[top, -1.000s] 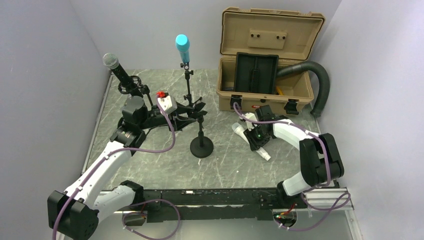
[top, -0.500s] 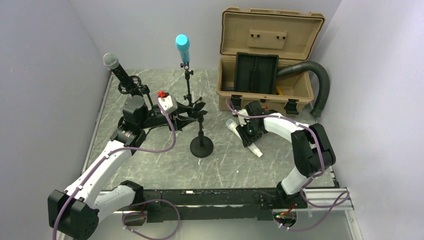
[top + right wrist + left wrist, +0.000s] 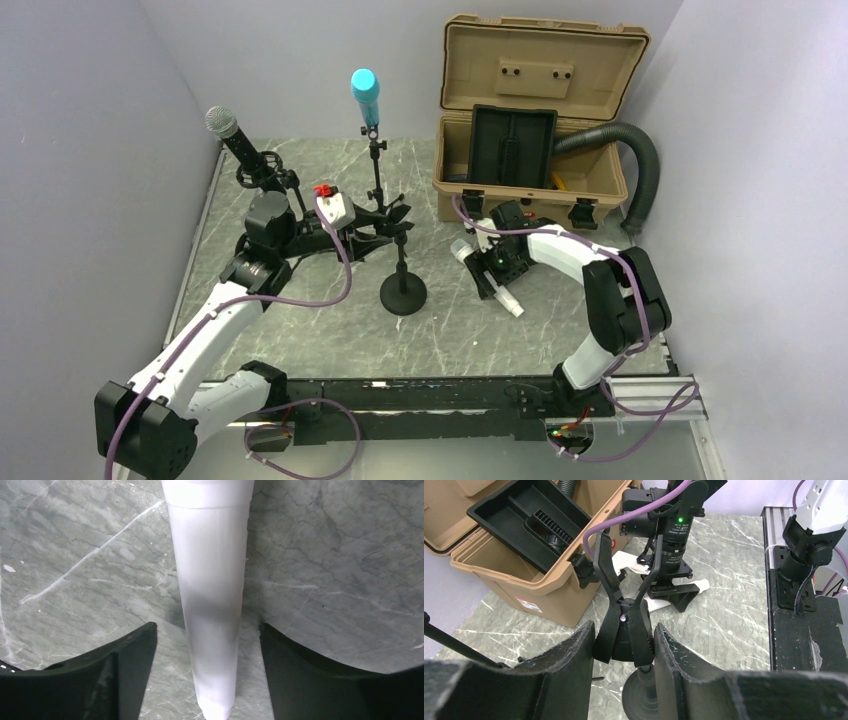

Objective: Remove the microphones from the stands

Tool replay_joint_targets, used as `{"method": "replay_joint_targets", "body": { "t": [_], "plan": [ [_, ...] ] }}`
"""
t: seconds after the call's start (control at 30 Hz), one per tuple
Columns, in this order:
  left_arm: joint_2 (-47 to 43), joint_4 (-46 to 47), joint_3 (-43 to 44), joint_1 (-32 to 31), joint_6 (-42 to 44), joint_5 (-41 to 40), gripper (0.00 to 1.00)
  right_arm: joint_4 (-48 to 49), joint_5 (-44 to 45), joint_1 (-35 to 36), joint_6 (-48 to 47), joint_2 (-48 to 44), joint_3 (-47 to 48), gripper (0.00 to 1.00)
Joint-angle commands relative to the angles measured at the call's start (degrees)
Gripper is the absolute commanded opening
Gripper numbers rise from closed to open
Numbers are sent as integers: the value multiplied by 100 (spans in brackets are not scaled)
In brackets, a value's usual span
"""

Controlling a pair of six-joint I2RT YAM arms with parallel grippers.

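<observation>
Between the right fingers [image 3: 125,670], spread apart and clear of it, the white microphone [image 3: 212,605] lies flat on the bench [image 3: 325,555], apparently released, while the left fingers [image 3: 574,665] clamp the clip [image 3: 624,630], seemingly to steady the stand [image 3: 403,297].

White microphone [image 3: 210,605] head past the top edge, stand base [image 3: 635,703] cropped at bottom edge

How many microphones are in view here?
3: a black one upright at rear left, a blue one upright at rear centre, and a white one lying flat between the open fingers of the right hand. None seems hidden.
</observation>
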Motion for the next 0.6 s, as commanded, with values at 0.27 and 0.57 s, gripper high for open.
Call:
{"method": "replay_joint_targets", "body": {
  "t": [0.27,0.57],
  "plan": [
    [-113,-229,58,51,581,-311,0,-524,-151,41,-644,-1342,638,100],
    [-20,-302,221,51,541,-151,19,-984,-1310,57,-982,-2527,1692,100]
  ]
}}
